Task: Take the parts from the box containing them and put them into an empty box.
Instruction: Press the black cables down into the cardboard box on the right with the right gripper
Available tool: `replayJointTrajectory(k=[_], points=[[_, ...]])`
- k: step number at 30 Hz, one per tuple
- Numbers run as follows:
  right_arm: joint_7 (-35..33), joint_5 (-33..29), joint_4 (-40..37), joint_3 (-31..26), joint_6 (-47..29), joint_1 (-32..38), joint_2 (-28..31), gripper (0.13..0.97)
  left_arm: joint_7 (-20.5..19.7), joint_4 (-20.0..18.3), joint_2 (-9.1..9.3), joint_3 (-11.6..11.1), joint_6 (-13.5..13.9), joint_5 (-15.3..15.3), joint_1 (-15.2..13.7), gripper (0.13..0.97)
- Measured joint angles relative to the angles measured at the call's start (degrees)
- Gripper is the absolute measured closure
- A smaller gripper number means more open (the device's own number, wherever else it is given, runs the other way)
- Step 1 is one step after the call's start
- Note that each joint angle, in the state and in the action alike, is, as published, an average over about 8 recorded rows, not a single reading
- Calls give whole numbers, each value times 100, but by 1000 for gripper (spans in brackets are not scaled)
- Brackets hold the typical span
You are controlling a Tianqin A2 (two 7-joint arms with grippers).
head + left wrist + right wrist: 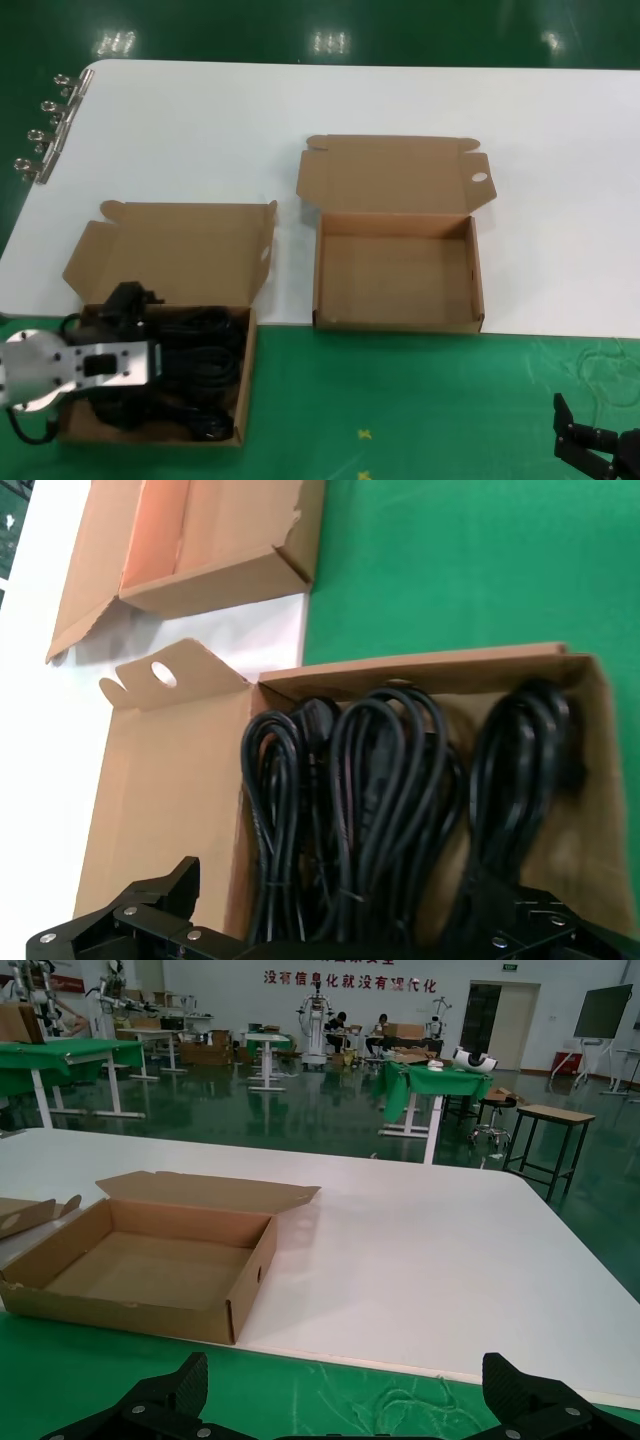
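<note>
Several coiled black power cords (205, 350) lie in the brown cardboard box (170, 240) at the front left, its lid hinged open behind it. My left gripper (150, 355) is open and hangs just over this box, its two fingers spread wide across the cord coils (390, 780). The fingers (150, 900) hold nothing. The empty box (398, 270) stands at the table's middle, to the right of the full one, lid open with a round hole near its right corner. It also shows in the right wrist view (150, 1265). My right gripper (590, 445) is open and empty, low at the front right.
The boxes straddle the line where the white table (300, 120) meets the green mat (400, 400) at the front. Several metal binder clips (45, 130) stick out from the table's far left edge. The empty box's near wall (215, 580) shows beyond the cords.
</note>
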Motion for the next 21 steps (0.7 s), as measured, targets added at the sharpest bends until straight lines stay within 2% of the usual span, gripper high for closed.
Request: replayJointTrajectory(k=[4, 9, 15, 21], points=[[0, 0, 0, 0, 0, 0, 0, 129, 77, 404, 225, 87, -9, 76, -289, 139], [0, -1, 0, 0, 0, 0, 0, 129, 274, 846, 390, 175, -39, 100, -542, 144], [-1, -1, 0, 0, 0, 0, 0, 129, 494, 1192, 459, 240, -60, 63, -683, 183], [-1, -1, 0, 0, 0, 0, 0, 129, 588, 1351, 474, 255, -63, -10, -740, 240]])
